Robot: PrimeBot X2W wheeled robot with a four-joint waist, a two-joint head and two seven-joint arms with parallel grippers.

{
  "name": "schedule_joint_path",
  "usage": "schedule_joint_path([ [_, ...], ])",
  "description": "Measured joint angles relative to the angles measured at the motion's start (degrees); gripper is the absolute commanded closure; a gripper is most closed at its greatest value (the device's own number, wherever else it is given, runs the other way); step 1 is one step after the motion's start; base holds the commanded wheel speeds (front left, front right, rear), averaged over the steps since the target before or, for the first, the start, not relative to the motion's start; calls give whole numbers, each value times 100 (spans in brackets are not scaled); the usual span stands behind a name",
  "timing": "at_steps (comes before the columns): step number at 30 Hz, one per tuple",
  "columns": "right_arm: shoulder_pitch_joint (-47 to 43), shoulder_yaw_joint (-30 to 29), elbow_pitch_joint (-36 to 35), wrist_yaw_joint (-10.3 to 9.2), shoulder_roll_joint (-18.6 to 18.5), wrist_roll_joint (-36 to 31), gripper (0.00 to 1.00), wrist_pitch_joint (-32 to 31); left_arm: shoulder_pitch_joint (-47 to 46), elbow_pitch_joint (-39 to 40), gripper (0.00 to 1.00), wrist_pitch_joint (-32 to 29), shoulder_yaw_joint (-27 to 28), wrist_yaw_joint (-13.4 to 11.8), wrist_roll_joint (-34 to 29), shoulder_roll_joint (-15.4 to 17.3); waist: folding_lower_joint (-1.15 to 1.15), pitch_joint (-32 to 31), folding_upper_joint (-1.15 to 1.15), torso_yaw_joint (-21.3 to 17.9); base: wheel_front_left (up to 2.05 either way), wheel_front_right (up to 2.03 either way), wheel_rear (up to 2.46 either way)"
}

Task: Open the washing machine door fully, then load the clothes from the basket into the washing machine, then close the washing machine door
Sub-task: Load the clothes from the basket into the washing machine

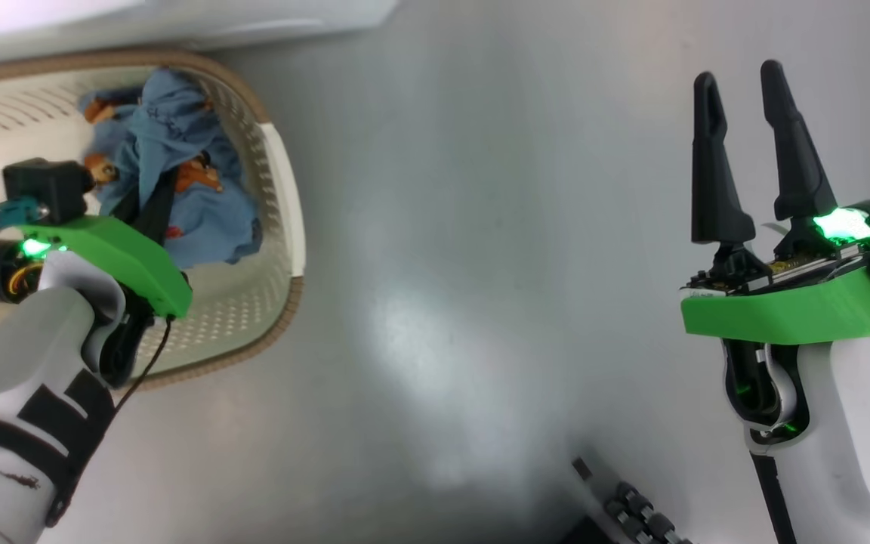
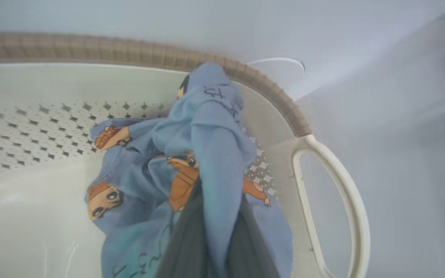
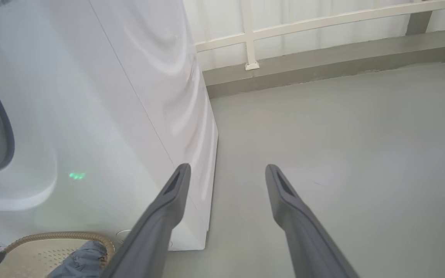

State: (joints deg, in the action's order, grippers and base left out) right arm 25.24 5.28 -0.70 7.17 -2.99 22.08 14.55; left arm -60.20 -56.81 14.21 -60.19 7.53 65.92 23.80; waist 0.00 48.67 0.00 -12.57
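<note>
We stand over a grey floor [image 1: 480,249], and the washing machine [image 3: 91,88] rises white from it. At the left edge of the right wrist view a grey-blue ring curves on the machine's front, which we take to be the gasket around the opening, though too little of it shows to be sure. The basket [image 1: 285,189] sits on the floor close to the foot of the machine, cream and perforated with a brown rim and a pale side handle. The clothes [image 2: 207,127] lie inside it, bunched toward the handle end, light blue with orange-brown bears. Our left gripper [image 2: 219,200] reaches down into the basket; its dark fingers are pressed together on a fold of the blue fabric, and a strip of cloth stands up between them. Our right gripper [image 1: 748,83] hangs over bare floor, well apart from the basket, with its two fingers spread and nothing between them; in its own wrist view they point past the machine's corner.
</note>
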Motion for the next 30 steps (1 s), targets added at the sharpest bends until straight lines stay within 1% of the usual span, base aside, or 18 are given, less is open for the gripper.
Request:
schedule_joint_path([
  [3, -51, -7, 120, 0, -2, -47, 0, 0, 233, 213, 100, 1, 524, 0, -151, 2, 0, -224, 0, 87, 0, 0, 0],
  [7, -243, -16, 296, 0, -86, -47, 0, 0, 705, 468, 100, 14, 1261, 0, -598, -59, 0, -556, 0, 216, 0, 0, 0],
  [15, -661, -14, 586, 0, -322, -45, 0, 0, 1829, 1077, 100, 42, 2553, 0, -1533, -432, 0, -1315, 0, 477, 0, 0, 0],
  [23, -1277, 4, 806, 0, -470, -29, 0, 0, 2948, 1718, 100, 42, 3673, 0, -2425, -745, 0, -2185, 0, 678, 0, 0, 0],
  [30, -1763, -31, 866, 0, -558, 14, 0, 0, 3680, 2423, 100, 42, 4264, 0, -3036, -958, 0, -2915, 0, 835, 0, 0, 0],
])
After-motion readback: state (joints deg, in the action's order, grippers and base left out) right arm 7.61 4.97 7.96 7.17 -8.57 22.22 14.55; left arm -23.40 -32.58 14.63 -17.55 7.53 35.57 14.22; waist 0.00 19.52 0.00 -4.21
